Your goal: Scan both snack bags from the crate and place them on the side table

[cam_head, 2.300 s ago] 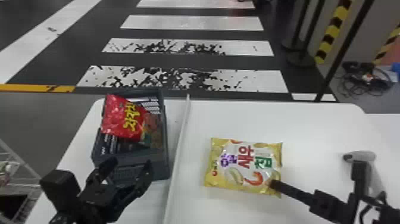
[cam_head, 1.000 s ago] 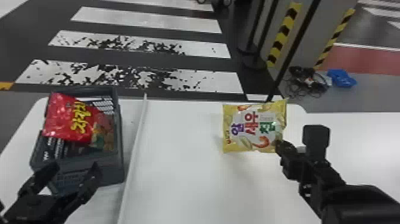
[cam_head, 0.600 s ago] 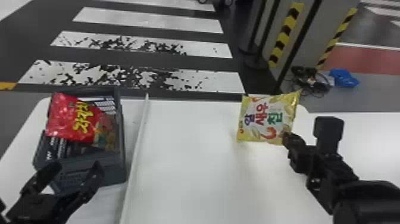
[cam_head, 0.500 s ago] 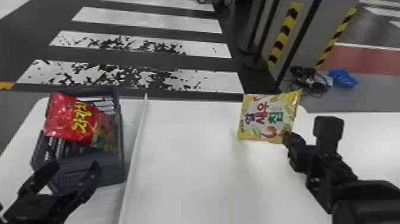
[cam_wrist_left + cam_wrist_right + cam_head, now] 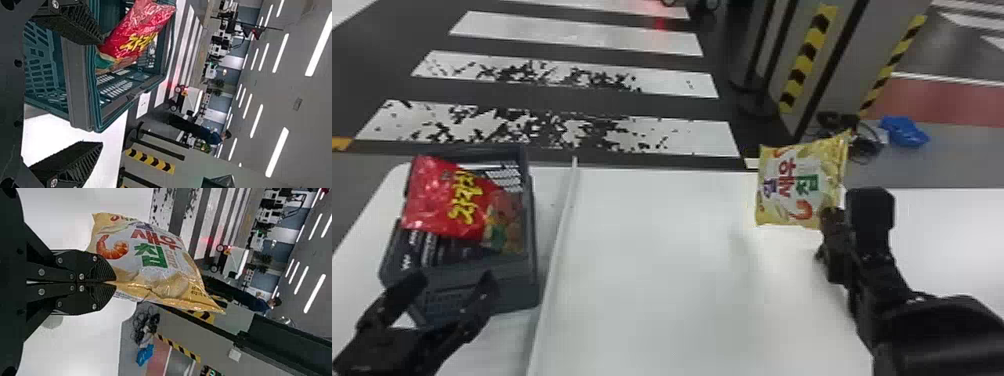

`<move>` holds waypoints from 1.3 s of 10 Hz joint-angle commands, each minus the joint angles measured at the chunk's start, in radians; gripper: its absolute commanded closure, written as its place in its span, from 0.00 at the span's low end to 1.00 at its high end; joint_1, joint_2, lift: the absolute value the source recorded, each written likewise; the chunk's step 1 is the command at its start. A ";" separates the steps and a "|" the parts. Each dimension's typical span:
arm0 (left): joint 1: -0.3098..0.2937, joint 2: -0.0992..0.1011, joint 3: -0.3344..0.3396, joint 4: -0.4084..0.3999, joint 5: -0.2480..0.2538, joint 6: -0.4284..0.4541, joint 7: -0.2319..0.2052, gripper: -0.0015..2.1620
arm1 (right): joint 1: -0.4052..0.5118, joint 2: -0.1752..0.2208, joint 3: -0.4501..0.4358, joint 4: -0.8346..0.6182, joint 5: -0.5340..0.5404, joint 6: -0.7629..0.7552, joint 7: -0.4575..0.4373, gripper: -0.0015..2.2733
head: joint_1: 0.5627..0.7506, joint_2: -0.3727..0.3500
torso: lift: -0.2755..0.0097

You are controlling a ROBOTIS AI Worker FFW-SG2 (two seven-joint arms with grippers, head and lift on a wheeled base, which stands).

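In the head view my right gripper (image 5: 831,220) holds the yellow snack bag (image 5: 784,185) by its edge, above the far right part of the white table. The right wrist view has that gripper (image 5: 113,282) shut on the edge of the yellow bag (image 5: 148,262). At the left, the red snack bag (image 5: 439,200) lies tilted in the grey crate (image 5: 531,280). My left gripper (image 5: 449,282) stands open by the crate's near side. In the left wrist view the left gripper (image 5: 100,94) has nothing between its fingers, with the red bag (image 5: 135,35) in the crate beyond.
A thin white divider (image 5: 554,260) runs front to back across the table (image 5: 682,290), right of the crate. Another white surface (image 5: 952,240) extends at the right. Beyond the table are a striped post (image 5: 804,65), cables and a blue object (image 5: 904,131) on the floor.
The yellow bag was lying flat on the table; my right gripper has lifted it and carried it back and to the right. The head view has turned rightward. My left gripper stays by the crate.
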 commanded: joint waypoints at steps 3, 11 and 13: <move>-0.010 -0.003 -0.002 0.014 0.005 0.003 0.000 0.04 | 0.010 -0.026 0.119 0.000 0.199 0.071 -0.025 0.99 | 0.70 0.26 | 0.63; -0.018 -0.003 0.002 0.040 0.015 -0.009 0.000 0.04 | 0.059 -0.035 0.160 -0.017 -0.146 0.092 0.601 0.21 | 0.70 0.60 | 0.63; -0.027 -0.005 -0.001 0.053 0.015 -0.006 0.000 0.04 | 0.069 -0.031 0.077 -0.043 -0.285 0.135 0.728 0.00 | 0.70 0.69 | 0.63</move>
